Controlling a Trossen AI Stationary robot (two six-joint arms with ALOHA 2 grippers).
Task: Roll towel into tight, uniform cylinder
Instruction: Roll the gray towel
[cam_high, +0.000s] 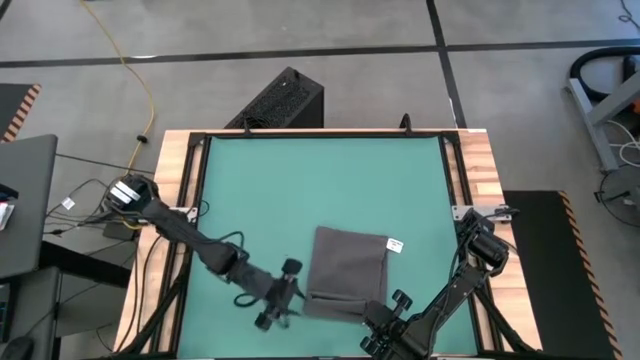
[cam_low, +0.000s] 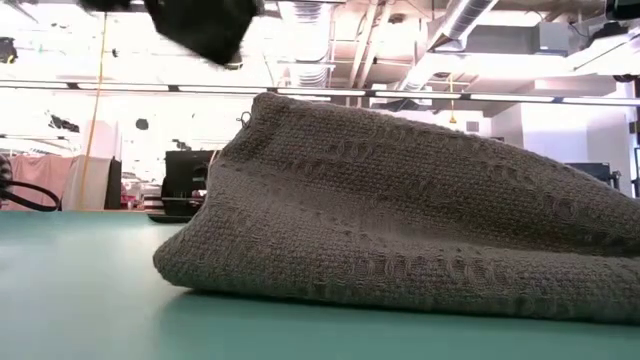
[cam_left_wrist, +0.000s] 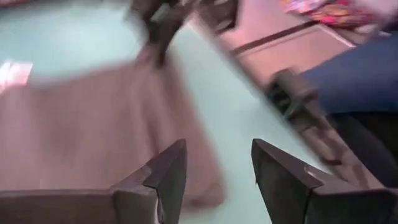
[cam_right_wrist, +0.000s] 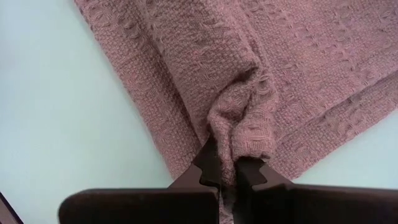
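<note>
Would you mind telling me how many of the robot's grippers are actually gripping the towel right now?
1. The right gripper is shut on a bunched fold at the towel edge nearest the robot. The left gripper is open beside the towel's left edge, gripping nothing.

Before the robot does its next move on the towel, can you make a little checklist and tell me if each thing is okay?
1. Right claw has hold of the towel: ok, it is shut on a bunched fold at the near edge.
2. Left claw is gripping the towel: not ok, its fingers stand apart with nothing between them, beside the towel's left edge.
3. Towel lies on the green mat: ok.
4. Towel is rolled into a cylinder: not ok, only the near edge is folded over.
5. White tag is tucked in: not ok, it sticks out at the far right corner.
</note>
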